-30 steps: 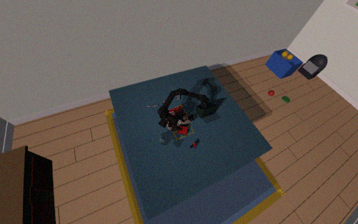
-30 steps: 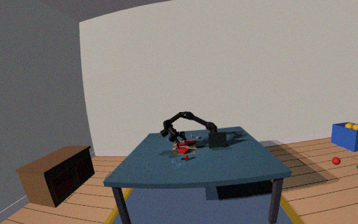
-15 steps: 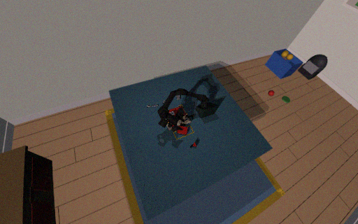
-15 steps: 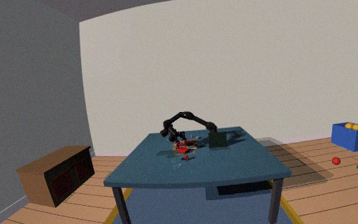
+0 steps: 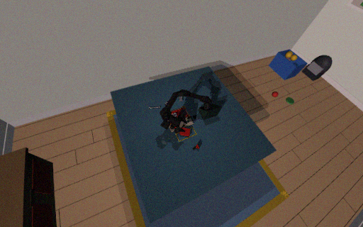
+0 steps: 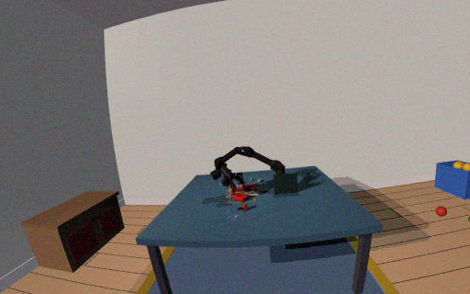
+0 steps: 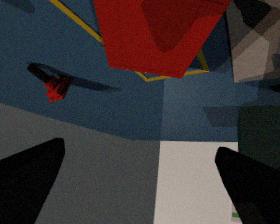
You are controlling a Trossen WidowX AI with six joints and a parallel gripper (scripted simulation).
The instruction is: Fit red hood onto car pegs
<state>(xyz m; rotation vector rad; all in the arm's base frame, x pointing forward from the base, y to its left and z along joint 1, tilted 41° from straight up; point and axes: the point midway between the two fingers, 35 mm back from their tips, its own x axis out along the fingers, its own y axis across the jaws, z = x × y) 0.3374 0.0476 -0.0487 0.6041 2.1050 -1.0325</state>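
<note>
Hood (image 5: 185, 132) (image 6: 240, 197) (image 7: 161, 37): on the table, inside the yellow outline, near side of the chassis (image 5: 182, 112) (image 6: 247, 187).
Fingers (image 5: 179, 129) (image 6: 233, 185): wide, nothing between; your hood lies nearer, apart from the tips.
Long axis: you can't tell.

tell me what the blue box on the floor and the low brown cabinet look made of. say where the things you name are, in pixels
The blue open-topped box (image 5: 286, 67) (image 6: 462, 183): perhaps matte plastic, evenly coloured without grain. The low brown cabinet (image 5: 3, 177) (image 6: 50, 234): possibly wood, judging by its brown panels.
</note>
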